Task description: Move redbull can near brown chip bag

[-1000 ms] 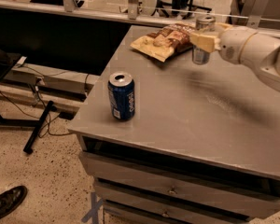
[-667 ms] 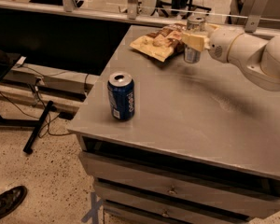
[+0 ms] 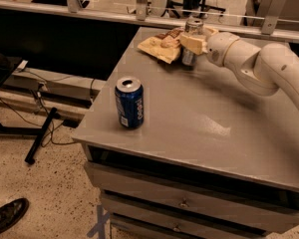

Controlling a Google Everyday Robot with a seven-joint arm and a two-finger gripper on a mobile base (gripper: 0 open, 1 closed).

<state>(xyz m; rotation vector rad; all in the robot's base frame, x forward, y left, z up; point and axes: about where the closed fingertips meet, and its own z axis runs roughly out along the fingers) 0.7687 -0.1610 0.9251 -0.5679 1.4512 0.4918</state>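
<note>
The redbull can [image 3: 191, 30] is a slim silver can standing at the far side of the grey table [image 3: 199, 118]. My gripper [image 3: 193, 43] is opening to let go of the redbull can, its pale fingers [image 3: 190, 44] around the can's middle. The brown chip bag [image 3: 160, 44] lies flat just left of the can, reddish-brown with a pale tan end; the can's foot is at the bag's right edge. My white arm [image 3: 259, 68] reaches in from the right.
A dark-blue Pepsi can [image 3: 129, 102] stands upright near the table's front left corner. Drawers [image 3: 184, 203] sit below the tabletop. A metal rail [image 3: 139, 19] runs behind the table. Cables and a black stand [image 3: 40, 138] lie on the floor at left.
My gripper has carried the redbull can leftward across the far side of the table, ending beside the chip bag. The Pepsi can has not moved.
</note>
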